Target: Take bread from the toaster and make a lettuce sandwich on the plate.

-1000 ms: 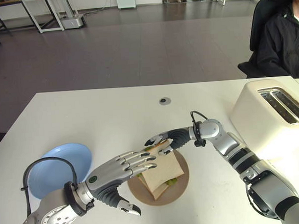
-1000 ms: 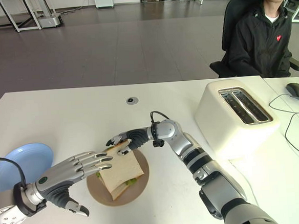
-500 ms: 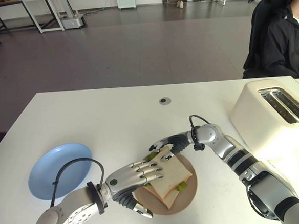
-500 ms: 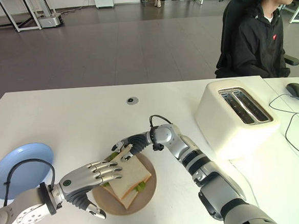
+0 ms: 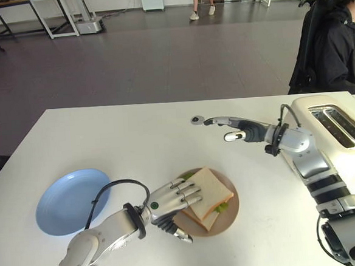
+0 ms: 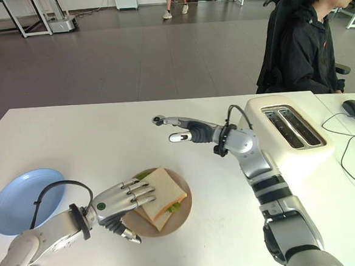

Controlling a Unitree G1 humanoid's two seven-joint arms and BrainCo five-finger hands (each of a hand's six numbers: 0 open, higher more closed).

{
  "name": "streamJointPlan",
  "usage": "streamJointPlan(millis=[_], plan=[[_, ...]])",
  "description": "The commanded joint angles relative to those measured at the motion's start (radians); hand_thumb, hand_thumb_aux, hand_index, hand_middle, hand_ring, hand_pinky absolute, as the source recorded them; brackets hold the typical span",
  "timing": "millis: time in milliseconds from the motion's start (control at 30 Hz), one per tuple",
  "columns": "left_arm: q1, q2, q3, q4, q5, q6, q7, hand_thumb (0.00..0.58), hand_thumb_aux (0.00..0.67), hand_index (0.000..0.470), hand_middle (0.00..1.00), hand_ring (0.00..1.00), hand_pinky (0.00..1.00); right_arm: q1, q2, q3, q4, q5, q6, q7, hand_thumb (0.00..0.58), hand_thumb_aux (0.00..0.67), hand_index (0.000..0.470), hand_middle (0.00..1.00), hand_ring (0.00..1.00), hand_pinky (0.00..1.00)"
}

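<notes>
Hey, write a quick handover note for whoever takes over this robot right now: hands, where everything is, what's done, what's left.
Left hand: open, fingers lying flat on the near-left edge of the white-bread lettuce sandwich, not grasping it.
Right hand: open and empty, above the white table, between the sandwich and the cream two-slot toaster.
Things: the sandwich sits on the round brown plate, green lettuce showing between the slices. The round blue plate is bare, at the left.
Done: toaster slots look empty; sandwich assembled.
Left: probably just lifting the left hand clear.
</notes>
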Motion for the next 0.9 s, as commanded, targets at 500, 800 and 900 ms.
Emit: streamJointPlan(millis=[500,800,900], plan=[[0.125,0.179,0.319,0.061,-0.676,-0.144,0.075,0.580,0.670,0.470,1.00,1.00,1.00,0.561,-0.366,-0.043,-0.405,-0.104,-0.134,0.115,0.580,0.670,0.470,0.96,0.96,0.96],[0.144,0.148,0.052,0.138,-0.509,-0.138,-0.175,0.580,0.670,0.470,1.00,1.00,1.00,0.562,-0.286,0.148,-0.303,-0.162,-0.122,0.147,0.580,0.670,0.470,0.96,0.96,0.96],[0.015,0.042,-0.061,0.243,-0.311,-0.132,-0.105,0.580,0.670,0.470,1.00,1.00,1.00,0.485,-0.193,0.205,-0.119,-0.186,-0.145,0.102,0.580,0.670,0.470,0.95,0.95,0.95]])
